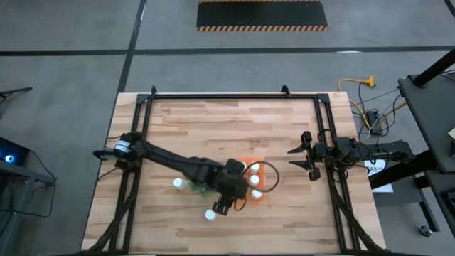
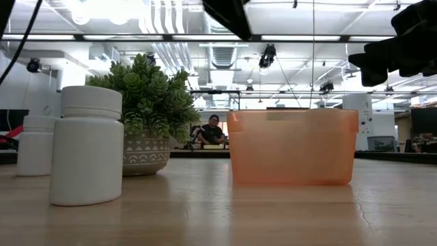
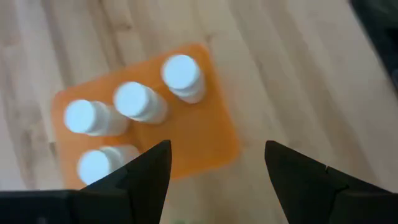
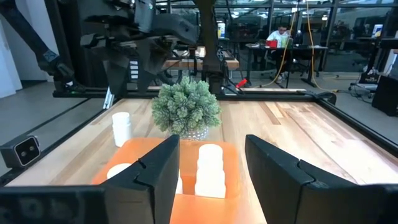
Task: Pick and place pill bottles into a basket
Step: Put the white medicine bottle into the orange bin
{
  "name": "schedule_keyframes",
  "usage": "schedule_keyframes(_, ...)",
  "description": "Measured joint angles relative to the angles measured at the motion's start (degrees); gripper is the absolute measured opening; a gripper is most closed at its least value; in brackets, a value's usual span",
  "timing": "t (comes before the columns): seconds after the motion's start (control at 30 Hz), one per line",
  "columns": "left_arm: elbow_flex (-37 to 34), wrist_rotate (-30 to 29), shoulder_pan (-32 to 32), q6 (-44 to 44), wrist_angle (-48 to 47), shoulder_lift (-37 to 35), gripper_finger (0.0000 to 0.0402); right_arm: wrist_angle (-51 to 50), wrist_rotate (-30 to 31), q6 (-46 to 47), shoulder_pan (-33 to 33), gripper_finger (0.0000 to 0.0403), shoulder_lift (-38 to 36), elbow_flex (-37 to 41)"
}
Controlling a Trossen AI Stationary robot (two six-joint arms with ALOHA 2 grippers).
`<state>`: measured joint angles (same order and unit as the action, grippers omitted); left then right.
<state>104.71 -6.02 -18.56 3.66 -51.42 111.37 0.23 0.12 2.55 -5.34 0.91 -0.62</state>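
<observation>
The orange basket (image 3: pixel 202 134) sits near the table's middle (image 1: pixel 247 165) and holds several white pill bottles (image 3: pixel 181 74), standing upright on its floor. Two more bottles stand upright on the wood: one (image 1: pixel 211 215) toward the near edge, one (image 1: pixel 178 185) left of the plant. My left gripper (image 3: pixel 217 180) hangs open with nothing between its fingers, above the table at the basket's near left side (image 1: pixel 222 206). Over at the table's right edge, my right gripper (image 1: pixel 301 158) stays level and open, also with nothing in it.
A green potted plant (image 1: pixel 197 189) stands just left of the basket, partly under my left arm. Black frame rails (image 1: pixel 234 95) run along the table's edges. Bare wood lies toward the far side. A person sits in the room beyond the table (image 2: pixel 213 130).
</observation>
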Motion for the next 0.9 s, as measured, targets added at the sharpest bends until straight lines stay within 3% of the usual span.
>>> schedule_keyframes(0.43, -0.1, -0.7, -7.8, -12.0, -12.1, -1.2, 0.0240, 0.0, 0.0, 0.0, 0.0, 0.0171, 0.0, 0.0)
schedule_keyframes(0.67, -0.9, -7.3, -12.7, -11.9, -11.9, -3.2, 0.0240, 0.0, 0.0, -0.1, 0.0, 0.0174, 0.0, 0.0)
schedule_keyframes(0.77, -4.7, -11.6, -14.1, -12.8, -10.7, -6.5, 0.0240, 0.0, 0.0, 0.0, 0.0, 0.0172, 0.0, 0.0)
schedule_keyframes(0.9, -15.5, -14.0, -15.0, -16.0, -3.5, -14.6, 0.0240, 0.0, 0.0, 0.0, 0.0, 0.0171, 0.0, 0.0)
